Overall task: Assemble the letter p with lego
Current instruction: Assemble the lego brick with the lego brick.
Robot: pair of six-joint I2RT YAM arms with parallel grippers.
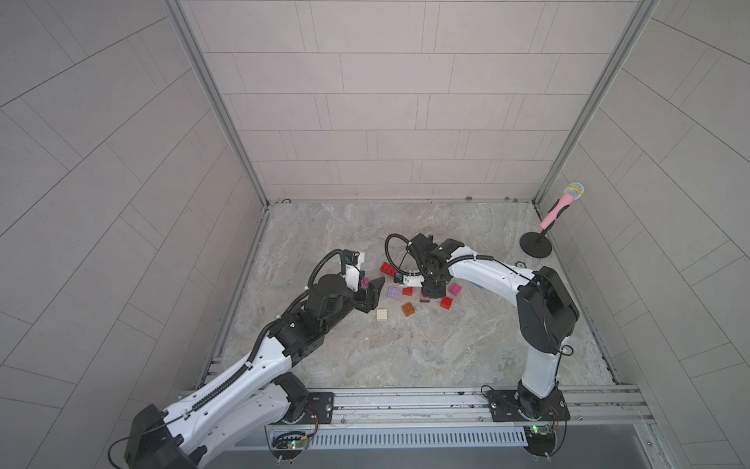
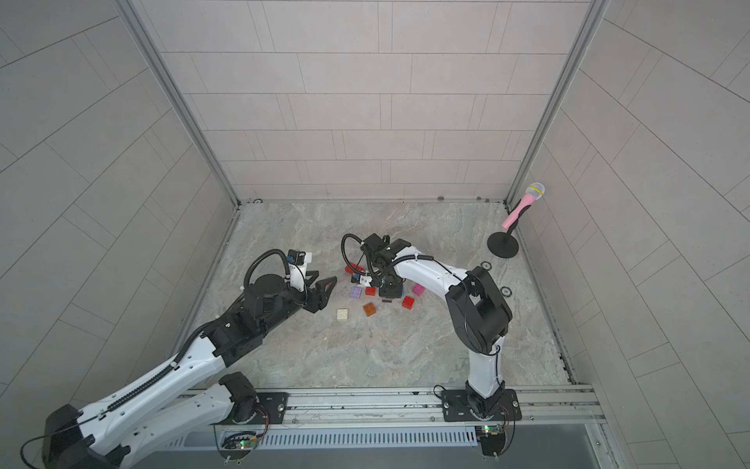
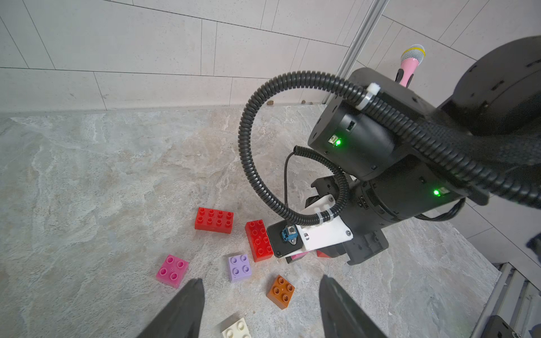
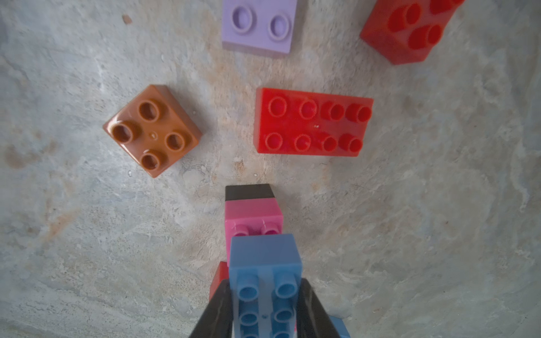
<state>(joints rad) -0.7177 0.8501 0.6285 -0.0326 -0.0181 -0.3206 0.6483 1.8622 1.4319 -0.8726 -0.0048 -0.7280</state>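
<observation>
The blue brick (image 4: 265, 254) fills the near edge of the right wrist view, pinched on two sides by the black fingers of the right gripper (image 4: 265, 282); it tops a short stack, with a stacked pink brick (image 4: 253, 218) under it and a black brick (image 4: 248, 192) at the far end, down at the tabletop (image 4: 87, 234); whether the black one touches the surface I cannot tell; a sliver of red and a corner of a second blue piece show beside the fingers, too hidden to place; just ahead of the stack lies the middle red brick (image 4: 311, 121), an oblong with eight studs. The left gripper (image 3: 261, 280) hangs apart from the stack, its jaws spread wide on nothing, with the cream brick (image 3: 235, 329) near its fingertips and the outlying pink brick (image 3: 172, 270) off to one side.

Loose bricks, counted in a top view: three red, the middle one plus the far red brick (image 1: 387, 268) and the near red brick (image 1: 446, 302); two pink, the outlying one and the pink brick by the right arm (image 1: 454, 289); one lilac brick (image 1: 392, 292); one orange-brown brick (image 1: 408, 309); one cream.
</observation>
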